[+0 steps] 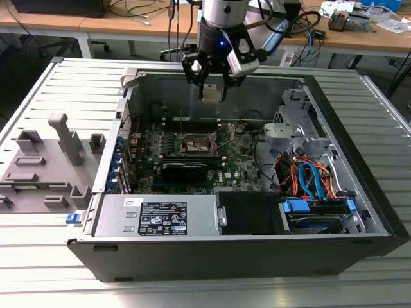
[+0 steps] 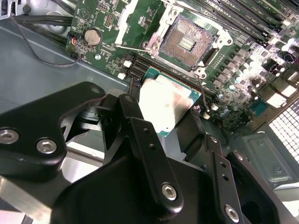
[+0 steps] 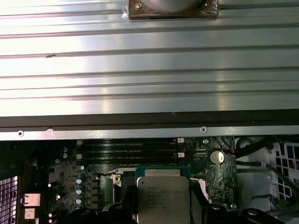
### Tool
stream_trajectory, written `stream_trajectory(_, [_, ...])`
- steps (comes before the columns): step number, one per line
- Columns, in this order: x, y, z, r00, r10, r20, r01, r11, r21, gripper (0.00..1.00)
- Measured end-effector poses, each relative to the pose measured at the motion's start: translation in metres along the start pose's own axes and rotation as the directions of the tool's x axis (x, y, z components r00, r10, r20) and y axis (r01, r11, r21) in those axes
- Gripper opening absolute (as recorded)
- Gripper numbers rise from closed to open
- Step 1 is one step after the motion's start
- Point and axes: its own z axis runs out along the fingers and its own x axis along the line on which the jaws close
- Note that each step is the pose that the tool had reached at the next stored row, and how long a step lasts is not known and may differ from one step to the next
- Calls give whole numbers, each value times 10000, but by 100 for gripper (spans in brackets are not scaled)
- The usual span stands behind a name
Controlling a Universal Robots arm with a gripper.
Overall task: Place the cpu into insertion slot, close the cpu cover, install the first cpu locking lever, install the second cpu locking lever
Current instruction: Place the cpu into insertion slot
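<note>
Two black fingers point(image 2: 140, 123) of the gripper point(image 2: 168, 116) are clamped on opposite edges of the chip point(image 2: 164, 103). Its metal top faces both wrist cameras, and it hangs in the air over the open computer case point(image 1: 244, 260). In the exterior view the socket point(image 1: 192, 144) lies on the green board point(image 1: 241, 157) at about seven o'clock from the chip, well apart from it. In the second wrist view its contact field is bare, with nothing seated. The power supply point(image 1: 160, 218) sits at the case's seven to eight o'clock, the cabled drive bay point(image 1: 314, 186) at four o'clock, and a grey fixture point(image 1: 45, 167) at nine o'clock outside the case. Judged good practice: bring the chip square over the socket, keep it level, match the corners, lower it straight and release without sliding, since the contacts look delicate.
</note>
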Motion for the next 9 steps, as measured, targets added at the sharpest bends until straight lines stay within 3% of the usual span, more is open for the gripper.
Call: stream_trajectory(9, [0, -3, 21, 10000, 0, 0, 0, 10000, -1, 55])
